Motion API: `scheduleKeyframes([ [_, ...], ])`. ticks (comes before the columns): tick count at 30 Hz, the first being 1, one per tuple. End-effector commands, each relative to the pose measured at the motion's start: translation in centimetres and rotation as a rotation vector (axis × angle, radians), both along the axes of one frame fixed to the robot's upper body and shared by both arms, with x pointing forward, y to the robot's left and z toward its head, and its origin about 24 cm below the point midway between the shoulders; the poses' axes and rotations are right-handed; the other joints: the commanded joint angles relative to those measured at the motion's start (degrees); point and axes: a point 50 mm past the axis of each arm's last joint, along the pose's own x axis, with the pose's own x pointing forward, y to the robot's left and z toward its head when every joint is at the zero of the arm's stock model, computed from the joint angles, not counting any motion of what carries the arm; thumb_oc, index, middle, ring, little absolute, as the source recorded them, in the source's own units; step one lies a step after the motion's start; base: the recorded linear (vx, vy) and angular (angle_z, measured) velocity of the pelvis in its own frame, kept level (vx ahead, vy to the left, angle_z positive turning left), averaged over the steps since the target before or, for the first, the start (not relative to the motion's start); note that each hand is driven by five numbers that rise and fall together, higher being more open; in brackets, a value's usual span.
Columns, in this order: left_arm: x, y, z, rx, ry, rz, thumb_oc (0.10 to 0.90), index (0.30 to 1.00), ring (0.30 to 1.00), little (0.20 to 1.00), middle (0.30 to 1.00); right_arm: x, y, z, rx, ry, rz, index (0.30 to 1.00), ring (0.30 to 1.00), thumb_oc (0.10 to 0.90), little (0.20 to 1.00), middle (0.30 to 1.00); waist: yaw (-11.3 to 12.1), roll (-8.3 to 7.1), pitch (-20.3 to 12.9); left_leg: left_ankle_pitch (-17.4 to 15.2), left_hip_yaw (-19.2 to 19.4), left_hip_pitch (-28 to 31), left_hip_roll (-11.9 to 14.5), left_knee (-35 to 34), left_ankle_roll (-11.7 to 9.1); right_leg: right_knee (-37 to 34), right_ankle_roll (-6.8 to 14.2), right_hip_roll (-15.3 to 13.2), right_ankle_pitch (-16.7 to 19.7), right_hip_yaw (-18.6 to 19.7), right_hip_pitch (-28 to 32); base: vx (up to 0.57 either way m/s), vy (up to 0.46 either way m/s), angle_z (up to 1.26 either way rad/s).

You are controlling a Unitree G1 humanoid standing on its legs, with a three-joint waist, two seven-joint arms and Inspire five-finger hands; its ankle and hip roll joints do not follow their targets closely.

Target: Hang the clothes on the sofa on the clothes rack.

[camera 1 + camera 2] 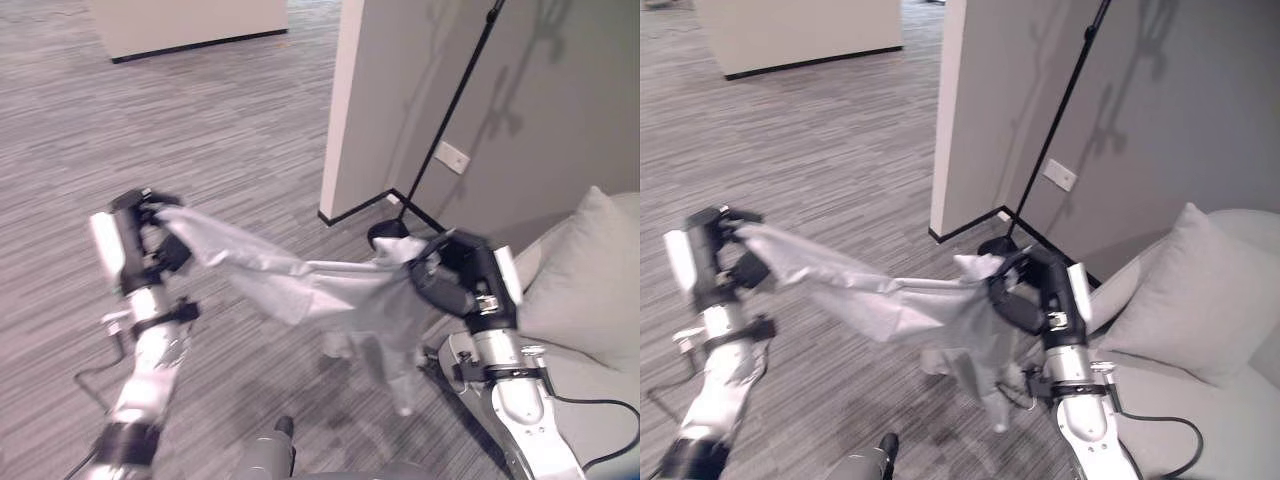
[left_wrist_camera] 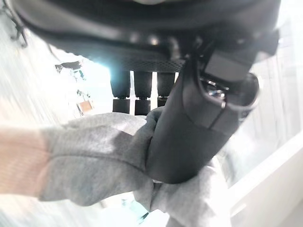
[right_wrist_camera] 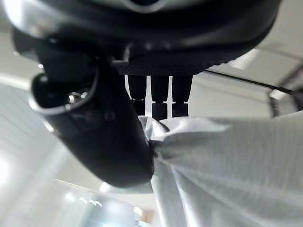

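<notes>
Both hands grip one pale grey garment (image 1: 300, 285) and hold it clear of the floor; its long axis runs from middle left of the frame down to centre right. The left hand (image 1: 150, 240) pinches one end with fingers and thumb curled on the cloth; the right hand (image 1: 450, 275) is clenched on the other end. A black pole on a round base, probably the clothes rack (image 1: 445, 135), rises in the upper right behind the right hand, so that hand lies nearer it. The sofa (image 1: 590, 380) with its cushion (image 1: 585, 280) fills the lower right. The cloth looks thin and limp, sagging between the hands; a loose part dangles below the right hand.
</notes>
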Motion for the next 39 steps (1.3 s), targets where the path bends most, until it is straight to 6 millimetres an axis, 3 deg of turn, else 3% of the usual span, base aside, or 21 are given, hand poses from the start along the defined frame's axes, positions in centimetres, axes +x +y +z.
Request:
scheduleKeyframes([
  [1, -1.3, -1.6, 6.5, 0.170, -0.324, -0.059, 0.400, 0.300, 0.300, 0.300, 0.300, 1.5, -1.8, 6.1, -0.057, -0.361, -0.094, 0.300, 0.300, 0.400, 0.300, 0.300, -3.3, 1.10, -6.0, -0.7, -1.1, 11.8, 4.9, -17.5, -1.2, -14.4, 2.0, 18.6, -16.1, -1.0, 4.2, 0.15, 0.334, -0.34],
  [2, -1.6, -1.4, 6.2, 0.173, -0.314, -0.044, 0.400, 0.300, 0.300, 0.300, 0.300, 1.5, -2.0, 6.2, -0.060, -0.371, -0.108, 0.300, 0.300, 0.400, 0.300, 0.300, -3.2, 0.73, -5.6, -0.9, 0.4, 12.5, 4.8, -17.8, -1.6, -14.3, 1.9, 21.3, -19.2, -1.6, 3.3, 0.12, 0.288, -0.22],
  [6, -1.8, -1.2, 5.5, 0.155, -0.285, -0.033, 0.400, 0.300, 0.300, 0.300, 0.300, 1.7, -2.6, 6.3, -0.137, -0.389, -0.172, 0.300, 0.300, 0.400, 0.300, 0.300, -3.1, -1.02, -3.6, -2.6, 3.8, 14.6, 2.9, -16.7, -2.4, -14.5, 2.1, 28.1, -22.2, -3.8, 1.9, 0.09, 0.134, -0.43],
  [9, -1.2, -1.7, 5.5, 0.135, -0.294, -0.054, 0.400, 0.300, 0.300, 0.300, 0.300, 1.8, -3.1, 6.5, -0.183, -0.421, -0.236, 0.300, 0.300, 0.400, 0.300, 0.300, -2.6, -0.97, -2.5, -4.2, 4.9, 15.2, 2.3, -14.6, -2.5, -12.8, 1.1, 28.7, -23.6, -5.3, 1.9, 0.08, 0.074, -0.51],
  [12, -1.0, -2.5, 4.9, 0.133, -0.260, -0.096, 0.400, 0.300, 0.300, 0.300, 0.300, 1.7, -3.1, 7.5, -0.219, -0.488, -0.293, 0.300, 0.300, 0.400, 0.300, 0.300, -2.7, 0.27, -2.9, -6.6, 7.8, 16.1, 2.2, -12.4, -1.8, -13.0, -0.2, 26.8, -25.7, -9.5, 4.1, 0.18, 0.011, -0.36],
  [15, -1.5, -2.5, 4.3, 0.119, -0.233, -0.106, 0.400, 0.300, 0.300, 0.300, 0.300, 1.4, -3.4, 7.7, -0.244, -0.503, -0.330, 0.300, 0.300, 0.400, 0.300, 0.300, -2.8, 1.08, -3.4, -8.6, 9.0, 16.4, 2.4, -9.0, -2.4, -15.0, -0.7, 27.5, -25.9, -8.5, 6.3, 0.22, -0.077, -0.37],
  [16, -1.8, -2.2, 3.8, 0.091, -0.214, -0.100, 0.400, 0.300, 0.300, 0.300, 0.300, 1.2, -3.8, 8.0, -0.260, -0.514, -0.366, 0.300, 0.300, 0.400, 0.300, 0.300, -2.9, 2.14, -3.2, -8.3, 11.2, 14.9, 3.3, 0.2, -3.9, -18.2, -0.7, 28.3, -25.5, -6.7, 8.8, 0.15, -0.080, 0.01],
  [17, -1.8, -2.2, 3.8, 0.090, -0.214, -0.100, 0.400, 0.300, 0.300, 0.300, 0.300, 1.2, -3.8, 8.0, -0.260, -0.514, -0.367, 0.300, 0.300, 0.400, 0.300, 0.300, -2.8, 2.22, -3.0, -8.6, 11.3, 14.4, 3.4, 1.1, -3.9, -18.5, -0.8, 28.5, -25.2, -6.6, 8.9, 0.15, -0.155, -0.26],
  [19, -1.9, -2.1, 2.9, 0.042, -0.174, -0.115, 0.400, 0.300, 0.300, 0.300, 0.300, 1.0, -4.1, 8.4, -0.269, -0.532, -0.379, 0.300, 0.300, 0.400, 0.300, 0.300, -2.7, 3.61, -0.7, 0.0, 11.1, 5.9, 6.6, 20.5, -8.0, -23.4, -2.8, 31.1, -23.9, -3.2, 12.7, 0.04, -0.183, -0.23],
  [21, -1.8, -2.2, 2.6, 0.025, -0.165, -0.122, 0.400, 0.300, 0.300, 0.300, 0.300, 1.0, -4.1, 8.6, -0.288, -0.539, -0.392, 0.300, 0.300, 0.400, 0.300, 0.300, -2.7, 3.73, -0.5, -0.1, 9.8, 3.7, 6.0, 22.3, -6.8, -24.5, -2.8, 31.4, -23.3, -1.6, 13.2, 0.04, -0.062, -0.37],
  [22, -1.8, -2.4, 2.2, -0.009, -0.163, -0.129, 0.400, 0.300, 0.300, 0.300, 0.300, 0.8, -3.9, 8.8, -0.285, -0.561, -0.395, 0.300, 0.300, 0.400, 0.300, 0.300, -2.9, 3.41, -0.5, -3.1, 7.8, 2.4, 4.9, 16.7, -4.8, -24.8, -2.2, 30.8, -22.7, 1.2, 12.8, 0.01, 0.017, -0.92],
  [23, -1.7, -2.4, 2.2, -0.009, -0.163, -0.130, 0.400, 0.300, 0.300, 0.300, 0.300, 0.8, -3.9, 8.8, -0.284, -0.562, -0.395, 0.300, 0.300, 0.400, 0.300, 0.300, -2.8, 3.27, -0.6, -2.8, 8.0, 2.3, 4.7, 16.4, -4.6, -24.8, -2.1, 30.6, -22.6, 1.3, 12.6, 0.06, 0.046, -1.06],
  [24, -1.7, -2.5, 2.1, -0.021, -0.165, -0.129, 0.400, 0.300, 0.300, 0.300, 0.300, 0.9, -3.8, 8.9, -0.286, -0.575, -0.400, 0.300, 0.300, 0.400, 0.300, 0.300, -2.7, 3.11, -1.1, -5.9, 5.6, 3.3, 3.5, 9.7, -3.4, -24.8, -1.2, 30.0, -22.2, 2.8, 12.0, 0.04, 0.043, -0.66],
  [25, -1.7, -2.5, 2.1, -0.020, -0.166, -0.128, 0.400, 0.300, 0.300, 0.300, 0.300, 1.0, -3.8, 8.9, -0.286, -0.576, -0.400, 0.300, 0.300, 0.400, 0.300, 0.300, -2.6, 2.81, -1.1, -5.3, 5.9, 3.8, 3.2, 8.7, -3.2, -24.8, -1.1, 29.6, -22.1, 2.9, 11.9, 0.12, 0.105, -0.77],
  [26, -1.7, -2.8, 1.8, -0.032, -0.160, -0.136, 0.400, 0.300, 0.300, 0.300, 0.300, 1.5, -3.6, 8.8, -0.310, -0.576, -0.391, 0.300, 0.300, 0.400, 0.300, 0.300, -2.0, 2.94, -1.7, -2.4, -2.7, 6.1, 0.4, -6.3, -3.0, -24.8, -0.8, 29.5, -21.5, 5.8, 10.9, 0.11, 0.116, -0.96],
  [27, -1.5, -2.9, 1.8, -0.025, -0.159, -0.145, 0.400, 0.300, 0.300, 0.300, 0.300, 1.9, -3.3, 8.7, -0.327, -0.573, -0.377, 0.300, 0.300, 0.400, 0.300, 0.300, -1.6, 3.37, -1.9, 1.2, -9.0, 6.3, -1.0, -11.1, -3.8, -24.8, -0.9, 30.1, -21.3, 7.8, 10.5, 0.14, 0.165, -1.31],
  [29, -0.9, -3.4, 2.1, -0.021, -0.170, -0.176, 0.400, 0.300, 0.300, 0.300, 0.300, 2.2, -3.2, 8.2, -0.332, -0.536, -0.342, 0.300, 0.300, 0.400, 0.300, 0.300, -2.2, 4.29, -1.9, 4.2, -14.3, 6.2, -1.8, -15.1, -5.1, -24.8, -0.9, 30.9, -21.9, 10.7, 10.9, 0.20, 0.215, -1.39],
  [32, -0.7, -4.1, 2.0, -0.018, -0.149, -0.226, 0.400, 0.300, 0.300, 0.300, 0.300, 1.9, -3.6, 6.9, -0.356, -0.463, -0.329, 0.300, 0.300, 0.400, 0.300, 0.300, -2.7, 4.49, -3.1, 4.3, -12.9, 8.3, -0.9, -16.2, -5.0, -24.8, -0.3, 30.6, -22.2, 12.8, 11.3, 0.19, 0.184, -0.70],
  [37, -0.7, -4.2, 1.9, -0.020, -0.141, -0.237, 0.400, 0.300, 0.300, 0.300, 0.300, 1.8, -3.7, 6.6, -0.363, -0.444, -0.325, 0.300, 0.300, 0.400, 0.300, 0.300, -2.6, 4.36, -3.6, 3.6, -12.2, 9.0, -0.8, -16.2, -4.6, -24.8, -0.1, 30.2, -22.4, 13.6, 11.5, 0.14, 0.173, -0.26],
  [38, 0.0, -4.8, 1.3, -0.051, -0.094, -0.306, 0.400, 0.300, 0.300, 0.300, 0.300, 1.9, -4.8, 4.8, -0.410, -0.352, -0.369, 0.300, 0.300, 0.400, 0.300, 0.300, -2.2, 2.76, -5.0, 0.2, -10.7, 9.1, -2.2, -12.1, -1.6, -22.2, 1.5, 27.9, -23.7, 16.8, 11.6, 0.70, 0.907, 0.16],
  [39, 0.2, -4.7, 1.3, -0.029, -0.073, -0.312, 0.400, 0.300, 0.300, 0.300, 0.300, 2.2, -5.1, 4.9, -0.449, -0.358, -0.407, 0.300, 0.300, 0.400, 0.300, 0.300, -1.4, 2.46, -5.2, -1.6, -10.5, 9.3, -2.8, -10.5, 0.3, -13.9, 2.2, 27.4, -24.6, 16.0, 8.9, 0.71, 0.922, -0.31],
])
